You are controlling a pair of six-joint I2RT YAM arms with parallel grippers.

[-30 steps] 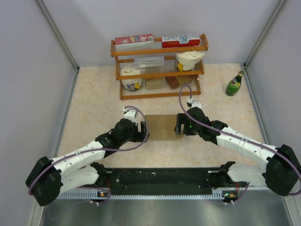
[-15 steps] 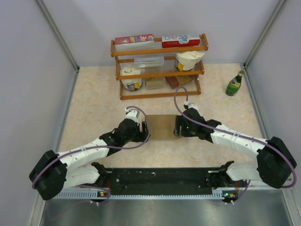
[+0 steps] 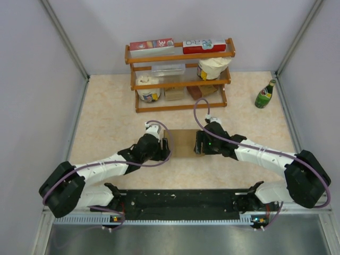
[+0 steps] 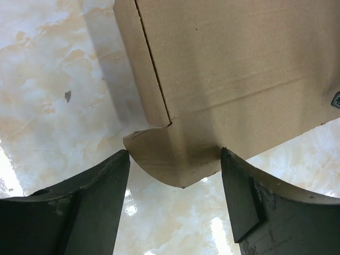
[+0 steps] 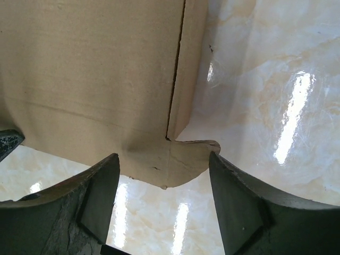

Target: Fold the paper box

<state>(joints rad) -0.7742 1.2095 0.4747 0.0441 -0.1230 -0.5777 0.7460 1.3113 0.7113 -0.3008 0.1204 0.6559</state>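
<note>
The paper box [image 3: 183, 142] is a plain brown flat carton lying on the marble table between the two arms. My left gripper [image 3: 166, 144] is at its left end and my right gripper [image 3: 197, 143] at its right end. In the left wrist view the box [image 4: 228, 64] fills the top, and a rounded corner flap [image 4: 164, 162] pokes out between the tips of my left gripper [image 4: 175, 154], which is open and straddles it. In the right wrist view, the right gripper [image 5: 164, 159] is open the same way around the box's [image 5: 90, 69] other rounded flap [image 5: 183, 159].
A wooden shelf [image 3: 180, 79] stands behind the box with red-and-white cartons, white tubs and small items. A green bottle [image 3: 264, 94] stands at the back right. Grey walls close both sides. A black rail [image 3: 180, 204] runs along the near edge.
Both grippers have slid inward onto the box's ends, the left to the right and the right to the left. Their jaws have narrowed a little. The box has stayed put.
</note>
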